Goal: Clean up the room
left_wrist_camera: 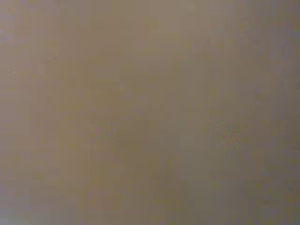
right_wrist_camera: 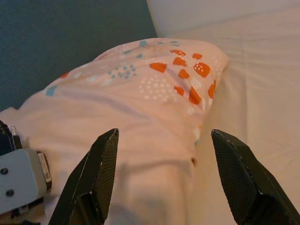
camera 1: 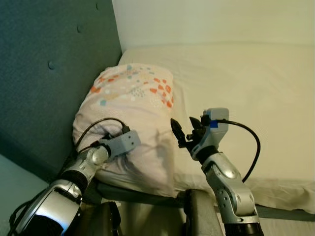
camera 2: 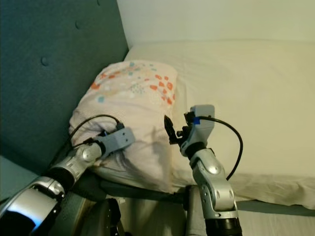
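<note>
Pillow: soft, plump, pale pink cloth with orange and teal spots, against the headboard.
Headboard: teal, tufted, buttoned.
Mattress: cream sheet, beside pillow.
Left gripper: pressed into pillow; fingers hidden, cannot tell.
Right gripper: fingers spread wide, holding nothing, at pillow's edge.

Right gripper jaws spread; left arm extended.

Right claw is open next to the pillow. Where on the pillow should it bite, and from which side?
Probably the pillow's near right edge, coming in from the mattress side. That edge lies beyond the right claw's open fingers, so reaching in and then closing there should pinch fabric. The left claw already presses into the pillow's other side, near the headboard.
</note>
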Tool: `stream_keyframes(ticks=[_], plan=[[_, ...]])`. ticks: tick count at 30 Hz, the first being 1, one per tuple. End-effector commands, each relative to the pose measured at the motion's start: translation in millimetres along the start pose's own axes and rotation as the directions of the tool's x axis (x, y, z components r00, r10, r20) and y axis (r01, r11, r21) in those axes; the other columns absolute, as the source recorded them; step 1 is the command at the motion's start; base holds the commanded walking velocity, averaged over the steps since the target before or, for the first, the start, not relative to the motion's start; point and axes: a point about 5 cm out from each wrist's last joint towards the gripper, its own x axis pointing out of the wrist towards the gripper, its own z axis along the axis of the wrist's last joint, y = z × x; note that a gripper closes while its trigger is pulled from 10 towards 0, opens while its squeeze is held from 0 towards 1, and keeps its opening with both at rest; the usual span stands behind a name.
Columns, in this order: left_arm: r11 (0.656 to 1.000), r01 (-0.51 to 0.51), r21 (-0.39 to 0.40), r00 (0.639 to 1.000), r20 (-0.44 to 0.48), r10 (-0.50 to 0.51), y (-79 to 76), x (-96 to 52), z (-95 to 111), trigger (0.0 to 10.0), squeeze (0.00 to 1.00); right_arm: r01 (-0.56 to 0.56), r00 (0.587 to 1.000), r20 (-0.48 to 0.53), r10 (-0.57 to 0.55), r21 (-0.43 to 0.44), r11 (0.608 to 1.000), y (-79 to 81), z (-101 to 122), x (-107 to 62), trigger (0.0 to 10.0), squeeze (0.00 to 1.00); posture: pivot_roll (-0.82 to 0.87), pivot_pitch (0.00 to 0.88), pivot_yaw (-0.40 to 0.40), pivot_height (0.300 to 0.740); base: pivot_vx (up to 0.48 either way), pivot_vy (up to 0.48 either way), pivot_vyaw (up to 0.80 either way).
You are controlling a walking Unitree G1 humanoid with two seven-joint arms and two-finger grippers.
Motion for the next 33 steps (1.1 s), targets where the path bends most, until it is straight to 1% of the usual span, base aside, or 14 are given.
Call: stream_keyframes(ticks=[1, 4, 8, 11, 14, 15, 18, 23, 26, 28, 30, 31, 32, 33], plan=[[0.995, -0.049, 0.085, 0.997, -0.051, 0.054, 12.9, -4.1, -14, 10.0, 0.00, 0.015, 1.000, -0.003, -0.015, 0.003, 1.000, -0.7, 0, -2.5, 10.0, 0.00, -0.14, 0.264, 0.070, 0.586, 0.000, 0.000, 0.00], [0.993, -0.045, 0.108, 0.996, -0.071, 0.052, 12.7, -7.0, -21, 10.0, 0.00, 0.015, 1.000, -0.005, -0.015, 0.003, 1.000, 0.1, -1, -2.2, 10.0, 0.00, -0.14, 0.264, 0.070, 0.586, 0.000, 0.000, 0.00], [0.980, 0.069, 0.186, 0.986, -0.162, -0.038, 1.2, -27.4, -59, 10.0, 0.00, -0.014, 1.000, -0.016, 0.014, 0.003, 1.000, 6.7, -3, 1.0, 10.0, 0.00, -0.13, 0.258, 0.061, 0.586, 0.000, 0.000, 0.00], [0.979, 0.112, 0.171, 0.979, -0.186, -0.079, -2.9, -36.3, -72, 10.0, 0.00, -0.032, 0.999, -0.021, 0.032, -0.001, 0.999, 9.2, -4, 2.2, 10.0, 0.00, -0.13, 0.254, 0.056, 0.586, 0.000, 0.000, 0.00], [0.971, 0.235, -0.047, 0.965, -0.112, -0.239, -19.4, -47.3, -78, 10.0, 0.00, -0.069, 0.997, -0.030, 0.069, 0.007, 0.998, 13.1, -5, 3.3, 10.0, 0.00, -0.12, 0.238, 0.045, 0.586, 0.000, 0.000, 0.00], [0.971, 0.235, -0.047, 0.965, -0.112, -0.239, -19.4, -47.3, -78, 10.0, 0.00, -0.069, 0.997, -0.030, 0.069, 0.007, 0.998, 13.1, -5, 3.3, 10.0, 0.00, -0.12, 0.238, 0.045, 0.586, 0.000, 0.000, 0.00], [0.912, 0.367, -0.183, 0.929, 0.025, -0.369, -35.8, -57.6, -75, 10.0, 0.00, -0.097, 0.994, -0.040, 0.098, 0.020, 0.995, 16.0, -7, 4.2, 10.0, 0.00, -0.11, 0.224, 0.042, 0.586, 0.000, 0.000, 0.00], [0.878, 0.429, -0.213, 0.903, 0.091, -0.419, -47.5, -69.5, -79, 10.0, 0.00, -0.115, 0.992, -0.054, 0.115, 0.018, 0.993, 17.5, -10, 6.0, 10.0, 0.00, -0.11, 0.205, 0.037, 0.586, 0.000, 0.000, 0.00], [0.839, 0.506, -0.199, 0.862, 0.106, -0.495, -56.9, -94.2, -96, 10.0, 0.00, -0.136, 0.988, -0.072, 0.137, 0.013, 0.991, 19.5, -14, 6.8, 10.0, 0.00, -0.10, 0.183, 0.035, 0.586, 0.000, 0.000, 0.00], [0.826, 0.523, -0.211, 0.852, 0.116, -0.510, -52.6, -105.5, -103, 10.0, 0.00, -0.146, 0.986, -0.075, 0.147, 0.015, 0.989, 20.2, -14, 6.5, 10.0, 0.00, -0.10, 0.182, 0.034, 0.586, 0.000, 0.000, 0.00], [0.826, 0.443, -0.348, 0.896, 0.170, -0.409, -18.5, -110.5, -103, 10.0, 0.00, -0.159, 0.985, -0.064, 0.161, 0.026, 0.987, 20.8, -13, 6.1, 10.0, 0.00, -0.10, 0.178, 0.030, 0.586, 0.000, 0.000, 0.00], [0.826, 0.443, -0.348, 0.896, 0.170, -0.409, -18.5, -110.5, -103, 10.0, 0.00, -0.159, 0.985, -0.064, 0.161, 0.026, 0.987, 20.8, -13, 6.1, 10.0, 0.00, -0.10, 0.178, 0.030, 0.586, 0.000, 0.000, 0.00], [0.822, 0.379, -0.426, 0.924, 0.218, -0.314, 7.3, -108.3, -97, 10.0, 0.00, -0.160, 0.986, -0.052, 0.161, 0.037, 0.986, 20.5, -11, 6.3, 10.0, 0.00, -0.10, 0.178, 0.028, 0.586, 0.000, 0.000, 0.00], [0.822, 0.379, -0.426, 0.924, 0.218, -0.314, 7.3, -108.3, -97, 10.0, 0.00, -0.160, 0.986, -0.052, 0.161, 0.037, 0.986, 20.5, -11, 6.3, 10.0, 0.00, -0.10, 0.178, 0.028, 0.586, 0.000, 0.000, 0.00]])
